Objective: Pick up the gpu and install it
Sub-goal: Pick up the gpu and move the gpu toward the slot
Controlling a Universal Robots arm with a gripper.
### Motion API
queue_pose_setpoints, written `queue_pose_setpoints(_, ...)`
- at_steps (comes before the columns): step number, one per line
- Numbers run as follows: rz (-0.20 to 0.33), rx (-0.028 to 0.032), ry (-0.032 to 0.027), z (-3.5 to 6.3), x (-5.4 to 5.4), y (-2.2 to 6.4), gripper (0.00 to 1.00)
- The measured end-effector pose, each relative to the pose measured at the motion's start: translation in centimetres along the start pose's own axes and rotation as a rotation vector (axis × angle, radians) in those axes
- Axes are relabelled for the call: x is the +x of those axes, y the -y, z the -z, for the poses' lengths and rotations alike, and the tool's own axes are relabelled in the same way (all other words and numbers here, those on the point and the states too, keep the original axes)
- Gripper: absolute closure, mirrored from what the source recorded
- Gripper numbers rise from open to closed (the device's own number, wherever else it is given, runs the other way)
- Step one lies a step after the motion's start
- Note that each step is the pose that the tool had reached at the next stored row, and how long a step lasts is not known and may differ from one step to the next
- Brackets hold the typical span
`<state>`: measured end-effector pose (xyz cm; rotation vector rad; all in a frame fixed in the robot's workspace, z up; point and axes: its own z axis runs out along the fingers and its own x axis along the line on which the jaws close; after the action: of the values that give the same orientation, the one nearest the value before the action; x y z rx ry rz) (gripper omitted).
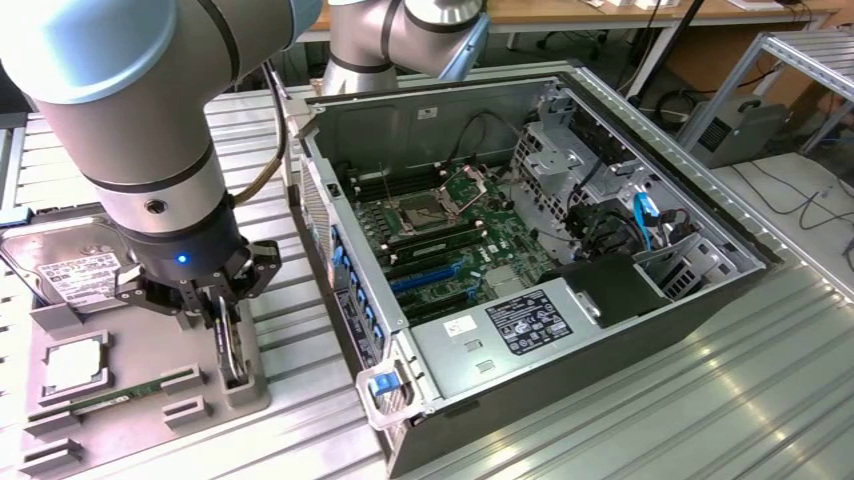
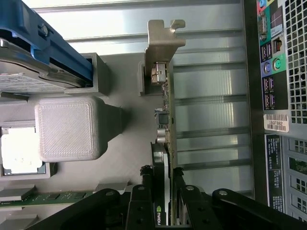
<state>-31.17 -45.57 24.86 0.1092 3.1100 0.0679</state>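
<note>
Gripper: we see the gripper (image 1: 227,318) clamped on the gpu (image 1: 238,358), with a finger (image 2: 144,201) against each face.
Gpu: it stands on edge in the grey holder tray (image 1: 147,345), at the exterior view's left of the open computer case (image 1: 441,420).
Risk, tilt: we judge the grip sits away from the silver bracket (image 2: 163,40), so that end could droop.
Risk, snag: the bracket could catch its holder post on a skewed lift.

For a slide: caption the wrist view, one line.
Gripper fingers clasp the gpu standing on edge in its grey tray, silver bracket at the far end, computer case alongside.
</note>
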Motion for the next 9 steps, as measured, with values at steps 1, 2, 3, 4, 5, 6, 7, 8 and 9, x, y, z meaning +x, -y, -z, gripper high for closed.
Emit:
queue_pose_setpoints(1,0.004,-0.0001,-0.0002,0.0,0.0,0.0,0.73)
queue_pose_setpoints(2,0.007,-0.0003,-0.0002,0.01,0.0,0.0,0.73)
queue_pose_setpoints(3,0.011,-0.0003,-0.0006,0.06,0.0,0.0,0.73)
queue_pose_setpoints(4,0.015,-0.0004,-0.0007,0.09,0.0,0.0,0.73)
queue_pose_setpoints(5,0.018,-0.0002,-0.001,0.14,0.0,0.0,0.73)
queue_pose_setpoints(6,0.021,-0.0004,-0.0012,0.19,0.0,-0.01,0.73)
queue_pose_setpoints(7,0.026,-0.0007,-0.0013,0.29,-0.01,-0.01,0.73)
queue_pose_setpoints(8,0.029,-0.0007,-0.0014,0.39,-0.01,-0.02,0.73)
queue_pose_setpoints(9,0.034,-0.0009,-0.0016,0.48,-0.01,-0.02,0.73)
